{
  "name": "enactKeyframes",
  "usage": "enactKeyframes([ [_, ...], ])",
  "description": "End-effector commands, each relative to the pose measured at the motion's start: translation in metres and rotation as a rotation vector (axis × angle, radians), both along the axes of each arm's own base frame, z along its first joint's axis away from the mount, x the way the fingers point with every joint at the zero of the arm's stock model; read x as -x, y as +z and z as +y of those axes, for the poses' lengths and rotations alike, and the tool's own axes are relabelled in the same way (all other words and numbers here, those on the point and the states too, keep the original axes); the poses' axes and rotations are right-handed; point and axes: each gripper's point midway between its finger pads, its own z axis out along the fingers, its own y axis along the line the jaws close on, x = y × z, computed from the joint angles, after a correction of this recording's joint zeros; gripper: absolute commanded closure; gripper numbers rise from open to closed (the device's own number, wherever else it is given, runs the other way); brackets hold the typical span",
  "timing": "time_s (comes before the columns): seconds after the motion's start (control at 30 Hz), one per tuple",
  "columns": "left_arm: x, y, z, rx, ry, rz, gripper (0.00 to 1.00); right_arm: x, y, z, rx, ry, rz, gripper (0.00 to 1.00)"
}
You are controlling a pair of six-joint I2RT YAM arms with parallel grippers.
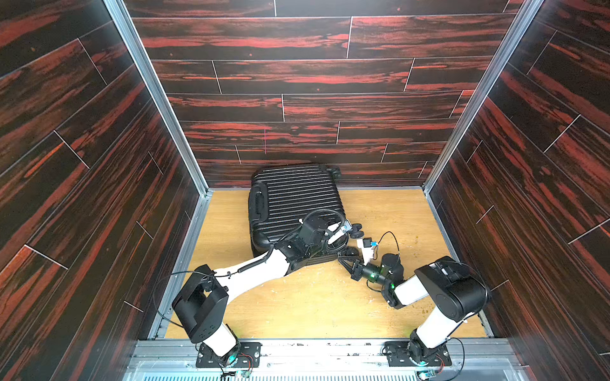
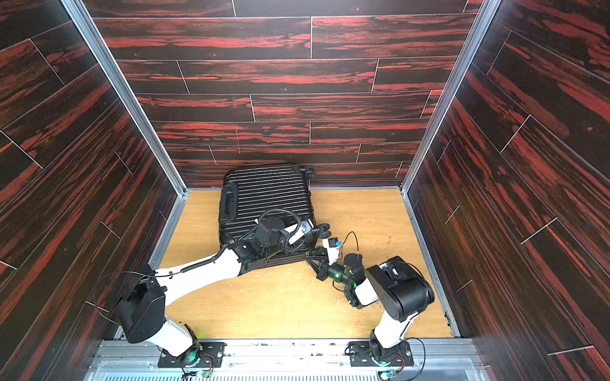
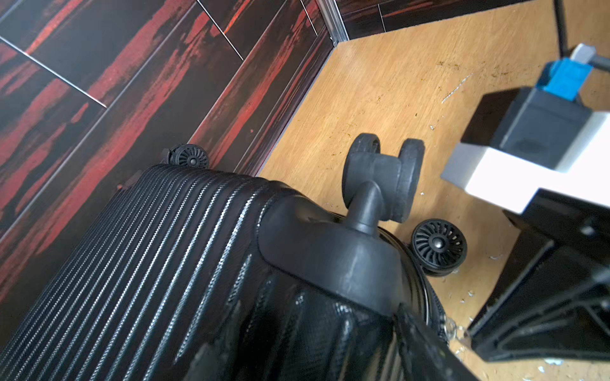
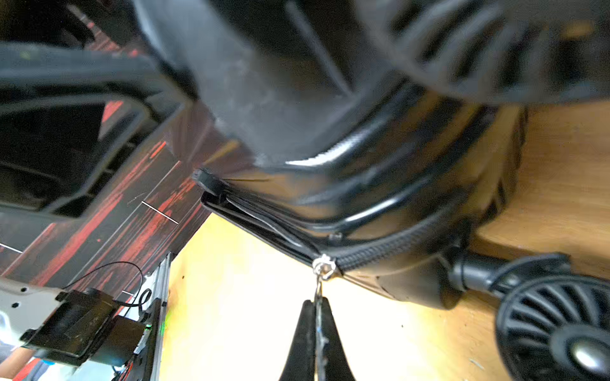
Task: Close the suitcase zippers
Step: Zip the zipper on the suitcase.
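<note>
In both top views the black suitcase (image 1: 297, 198) lies flat and closed by the far wall (image 1: 297, 115), handle (image 1: 259, 201) facing left, wheels (image 1: 356, 231) facing right. The left claw (image 1: 336, 249) sits over its near right corner, spread unclear. Right wrist view: the right claw (image 4: 317, 301) is pinched tight on the zipper pull (image 4: 325, 266).

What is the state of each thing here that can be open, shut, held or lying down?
Small black ribbed hard-shell suitcase: lying flat on the wooden table, shells together.
Thin black zipper track: closed on the wheel side of the slider, open beyond it.
Silvery metal pull tab: pinched.
Right gripper: shut on the pull tab.
Left gripper: at the suitcase's near corner; open or shut unclear.
</note>
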Motion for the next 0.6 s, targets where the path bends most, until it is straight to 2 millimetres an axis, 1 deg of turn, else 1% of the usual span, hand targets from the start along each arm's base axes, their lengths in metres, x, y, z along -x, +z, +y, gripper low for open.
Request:
enactKeyframes([
  [0.0,-0.043,-0.010,0.034,-0.015,0.208,-0.011,0.26,0.046,0.002,0.029,0.023,0.234,-0.011,1.00],
  [0.07,-0.042,-0.008,0.033,-0.007,0.204,0.003,0.27,0.041,-0.004,0.030,0.067,0.202,-0.011,1.00],
  [0.1,-0.040,-0.004,0.032,0.008,0.201,0.012,0.27,0.037,-0.006,0.028,0.087,0.180,-0.007,1.00],
  [0.13,-0.037,0.004,0.031,0.044,0.196,0.024,0.27,0.030,-0.010,0.025,0.112,0.142,0.002,1.00],
  [0.23,-0.027,0.042,0.031,0.188,0.209,0.058,0.24,0.017,-0.016,0.022,0.172,0.083,0.007,1.00],
  [0.27,-0.026,0.057,0.035,0.249,0.241,0.072,0.24,0.013,-0.018,0.020,0.190,0.065,0.016,1.00],
  [0.3,-0.025,0.067,0.039,0.292,0.275,0.081,0.23,0.010,-0.020,0.020,0.206,0.055,0.017,1.00],
  [0.37,-0.026,0.088,0.055,0.358,0.361,0.087,0.23,0.004,-0.022,0.018,0.232,0.037,0.021,1.00],
  [0.4,-0.027,0.095,0.067,0.383,0.415,0.094,0.23,0.003,-0.023,0.018,0.241,0.029,0.020,1.00],
  [0.43,-0.029,0.103,0.081,0.413,0.480,0.102,0.23,0.002,-0.022,0.018,0.243,0.028,0.015,1.00],
  [0.47,-0.031,0.107,0.097,0.442,0.544,0.121,0.23,0.000,-0.022,0.016,0.251,0.014,0.010,1.00],
  [0.5,-0.035,0.109,0.117,0.483,0.613,0.163,0.23,-0.004,-0.021,0.015,0.258,-0.001,0.000,1.00],
  [0.57,-0.041,0.106,0.156,0.568,0.731,0.265,0.24,-0.004,-0.026,0.014,0.282,-0.004,0.018,1.00],
])
